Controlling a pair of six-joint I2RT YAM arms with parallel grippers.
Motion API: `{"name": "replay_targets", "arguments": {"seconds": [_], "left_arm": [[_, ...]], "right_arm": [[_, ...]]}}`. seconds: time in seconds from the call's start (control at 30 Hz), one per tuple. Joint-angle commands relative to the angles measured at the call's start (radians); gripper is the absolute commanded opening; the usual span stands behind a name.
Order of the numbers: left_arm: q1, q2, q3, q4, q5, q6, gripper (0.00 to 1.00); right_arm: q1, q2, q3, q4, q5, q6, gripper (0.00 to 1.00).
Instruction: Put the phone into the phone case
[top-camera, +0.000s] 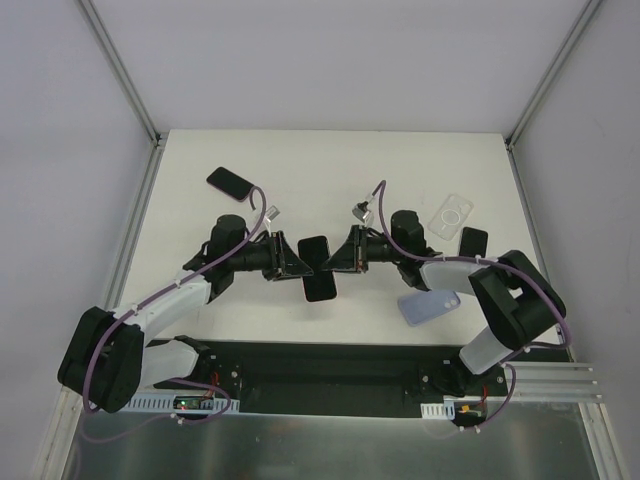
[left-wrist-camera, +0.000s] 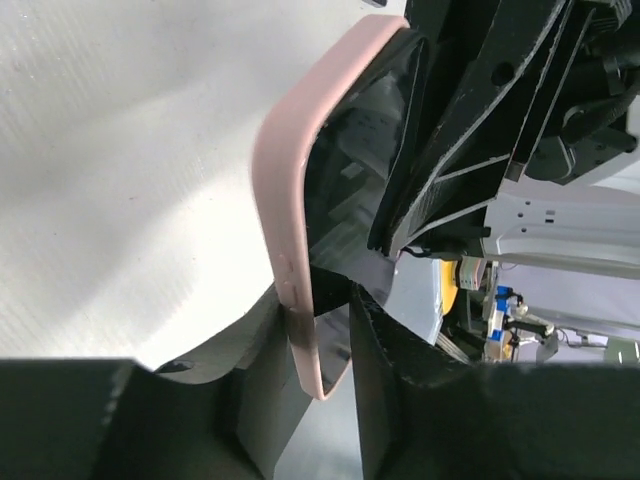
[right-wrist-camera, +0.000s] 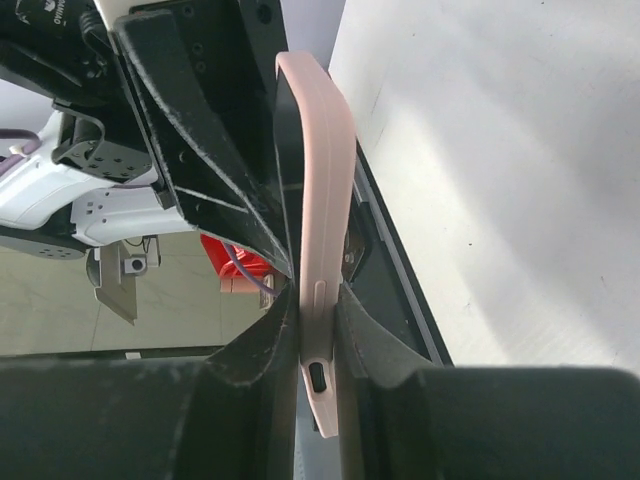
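The right gripper (top-camera: 337, 256) is clamping the pink phone case (right-wrist-camera: 326, 150), and the left gripper is closing around it. The phone (left-wrist-camera: 345, 180) is sitting inside it.

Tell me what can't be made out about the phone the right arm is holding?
Top view: held phone small and dark; whether it wears a case is unclear.
Right wrist view: pink case edge-on, so how fully the phone sits in it is hidden.
Left wrist view: left tool covers the case's lower end.
Top view: dark item beside clear case, too small to identify.
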Motion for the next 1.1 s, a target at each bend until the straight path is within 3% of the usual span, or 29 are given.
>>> {"name": "replay_targets", "arguments": {"seconds": [0.0, 0.13, 0.17, 0.27, 0.4, 0.5, 0.7, 0.8, 0.93, 1.07], "left_arm": [[0.007, -0.027, -0.016, 0.159, 0.063, -0.06, 0.19], [0.007, -0.016, -0.01, 0.185, 0.086, -0.074, 0.06], [0.007, -0.016, -0.011, 0.199, 0.093, -0.088, 0.03], [0.009, -0.016, -0.019, 0.26, 0.107, -0.126, 0.0], [0.009, -0.022, -0.019, 0.311, 0.112, -0.155, 0.0], [0.014, -0.029, -0.013, 0.318, 0.107, -0.163, 0.0], [0.04, -0.038, -0.003, 0.234, 0.07, -0.136, 0.0], [0.044, -0.039, -0.008, 0.239, 0.061, -0.14, 0.0], [0.044, -0.035, -0.011, 0.24, 0.064, -0.142, 0.0], [0.046, -0.035, -0.02, 0.242, 0.072, -0.137, 0.0]], "right_arm": [[0.001, -0.06, -0.002, 0.138, -0.068, 0.032, 0.08], [0.002, -0.071, -0.022, 0.172, -0.088, 0.035, 0.18], [0.002, -0.073, -0.025, 0.183, -0.097, 0.04, 0.26], [0.004, -0.07, -0.054, 0.267, -0.123, 0.078, 0.38], [0.011, -0.006, -0.103, 0.585, -0.151, 0.224, 0.45], [0.02, 0.047, -0.121, 0.713, -0.162, 0.293, 0.47], [0.025, 0.035, -0.177, 0.714, -0.149, 0.236, 0.45], [0.024, 0.041, -0.18, 0.714, -0.149, 0.23, 0.37], [0.025, 0.05, -0.177, 0.714, -0.14, 0.233, 0.12], [0.025, 0.049, -0.172, 0.714, -0.135, 0.239, 0.03]]}}
